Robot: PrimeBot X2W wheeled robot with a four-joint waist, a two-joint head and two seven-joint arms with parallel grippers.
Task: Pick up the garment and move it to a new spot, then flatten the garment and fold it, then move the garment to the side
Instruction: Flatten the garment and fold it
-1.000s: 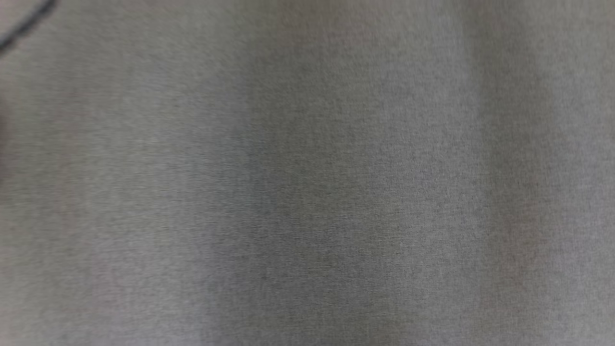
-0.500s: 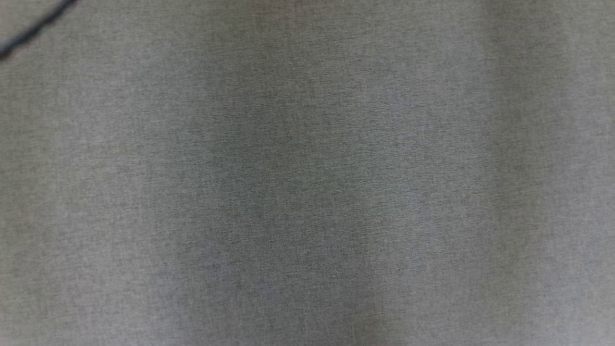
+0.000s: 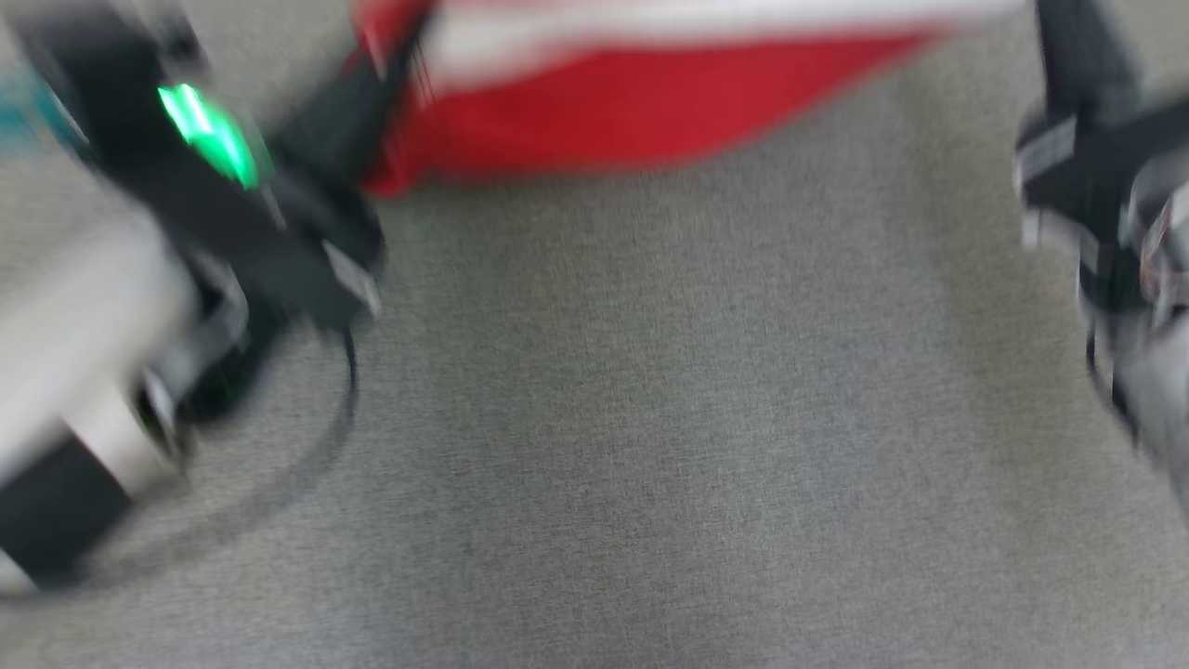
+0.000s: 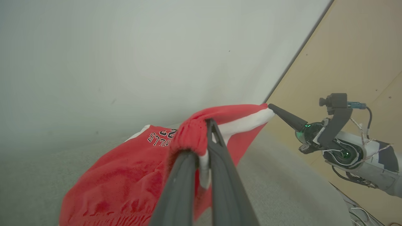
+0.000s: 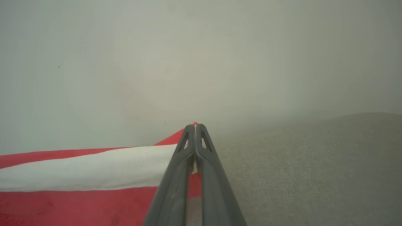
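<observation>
The garment point(image 3: 632, 121) is red with a white stripe and dark lettering, and it hangs stretched between my two grippers over the grey cloth surface. In the blurred head view it runs along the top edge. My left gripper point(image 4: 204, 131) is shut on the bunched elastic hem of the garment point(image 4: 125, 175), and it shows at the upper left of the head view point(image 3: 404, 56). My right gripper point(image 5: 195, 127) is shut on the far corner of the garment point(image 5: 78, 166). That right gripper point(image 4: 271, 108) also appears in the left wrist view, pinching the white stripe's end.
A grey fabric-covered surface point(image 3: 650, 418) lies under both arms. A pale wall point(image 4: 125, 47) stands behind the garment and a tan panel point(image 4: 355, 47) lies to the right. A dark cable point(image 3: 344, 390) loops beside my left wrist.
The head view held only grey cloth before; now it has shifted and takes in both grippers and the red garment, all blurred by motion.
</observation>
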